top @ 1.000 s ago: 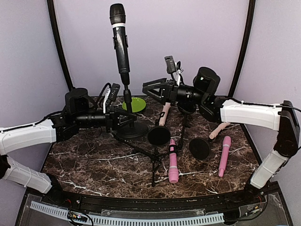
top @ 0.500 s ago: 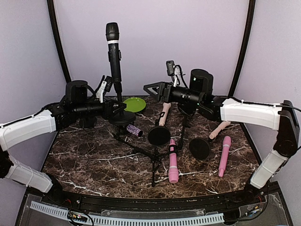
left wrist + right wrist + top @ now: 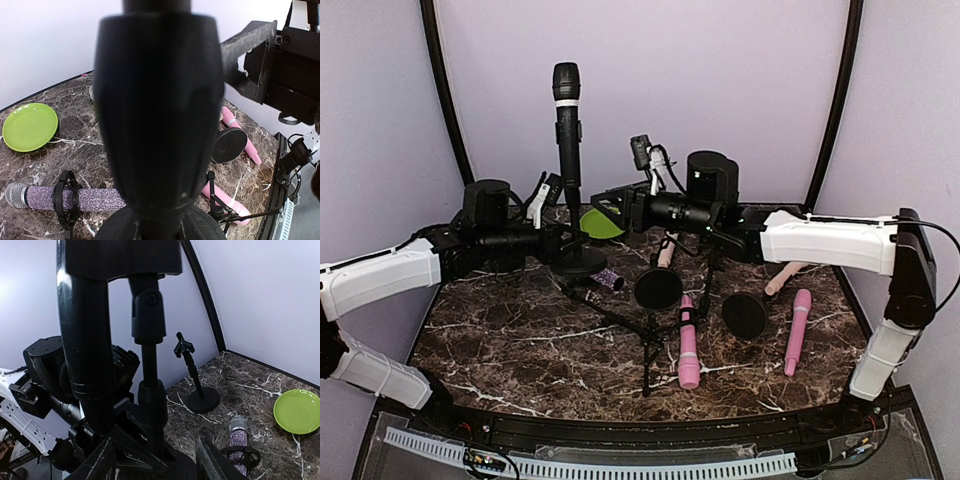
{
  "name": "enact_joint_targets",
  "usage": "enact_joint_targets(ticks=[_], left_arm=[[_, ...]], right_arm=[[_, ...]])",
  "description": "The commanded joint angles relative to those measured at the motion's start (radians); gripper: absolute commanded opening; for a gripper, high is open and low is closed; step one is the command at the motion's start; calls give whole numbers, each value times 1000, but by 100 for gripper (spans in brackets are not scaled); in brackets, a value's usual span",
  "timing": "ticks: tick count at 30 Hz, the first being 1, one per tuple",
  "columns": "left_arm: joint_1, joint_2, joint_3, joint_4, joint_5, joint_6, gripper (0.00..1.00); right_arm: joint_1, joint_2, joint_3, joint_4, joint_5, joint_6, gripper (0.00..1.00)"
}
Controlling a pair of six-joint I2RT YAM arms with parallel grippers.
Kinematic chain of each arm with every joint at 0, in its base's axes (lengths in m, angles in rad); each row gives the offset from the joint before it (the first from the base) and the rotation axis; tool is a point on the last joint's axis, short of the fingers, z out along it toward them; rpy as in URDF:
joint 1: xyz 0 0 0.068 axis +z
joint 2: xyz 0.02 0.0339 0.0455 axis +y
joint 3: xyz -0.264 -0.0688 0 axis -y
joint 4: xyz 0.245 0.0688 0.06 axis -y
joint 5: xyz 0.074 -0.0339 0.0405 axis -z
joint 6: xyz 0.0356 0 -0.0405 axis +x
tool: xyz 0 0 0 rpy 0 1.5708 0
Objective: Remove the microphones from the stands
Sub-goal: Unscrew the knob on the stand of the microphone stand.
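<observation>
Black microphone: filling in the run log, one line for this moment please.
left gripper: shut on stand | right gripper: open, near stand | black microphone: upright, in stand

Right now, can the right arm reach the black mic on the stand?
Probably yes. The right tool, open, is close beside the black microphone with nothing between, while the left tool grips the stand.

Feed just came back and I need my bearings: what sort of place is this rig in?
Probably a staged robot test booth, not a studio: plain lavender walls close around a marble-patterned table, and the black microphone on its stand sits among pink microphones laid out like props.
</observation>
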Motion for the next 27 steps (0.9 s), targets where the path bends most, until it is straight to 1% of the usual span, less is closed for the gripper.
enact_joint_targets(ticks=[1, 5, 7, 10, 17, 27], left_arm=[[-3, -35, 2, 95, 27, -13, 0], [-3, -37, 0, 100, 37, -15, 0], [-3, -36, 0, 101, 45, -17, 0], [-2, -34, 2, 101, 57, -19, 0], [-3, -36, 0, 100, 63, -14, 0], [-5, -34, 0, 118, 119, -8, 0]], right_arm=[[30, 68, 83, -12, 0, -40, 50], [38, 100, 125, -29, -2, -48, 42], [39, 105, 128, -17, -8, -46, 40], [40, 121, 145, -14, -25, -44, 39], [40, 183, 249, -77, -64, -56, 38], [39, 225, 310, -101, -85, -62, 33]])
